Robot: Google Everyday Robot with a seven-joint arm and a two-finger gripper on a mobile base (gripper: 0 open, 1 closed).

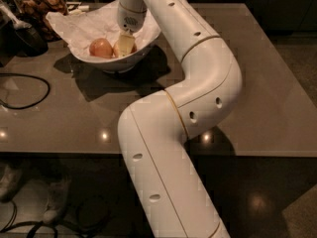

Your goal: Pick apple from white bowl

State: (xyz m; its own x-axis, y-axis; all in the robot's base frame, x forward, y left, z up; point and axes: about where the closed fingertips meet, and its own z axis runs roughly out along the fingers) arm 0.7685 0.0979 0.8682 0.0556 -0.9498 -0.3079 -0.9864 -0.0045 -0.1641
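Note:
The white bowl stands at the far left of the brown table and is lined with crumpled white paper. A reddish-orange apple lies in it on the left side. My gripper reaches down into the bowl just right of that apple, close beside it. A second reddish rounded shape shows right behind the gripper, mostly hidden by it. My white arm runs from the bottom of the view up over the table to the bowl.
A dark cable loops on the table at the left. Dark objects and a container of brown items stand behind the bowl at the far left. The table's near edge runs across the view.

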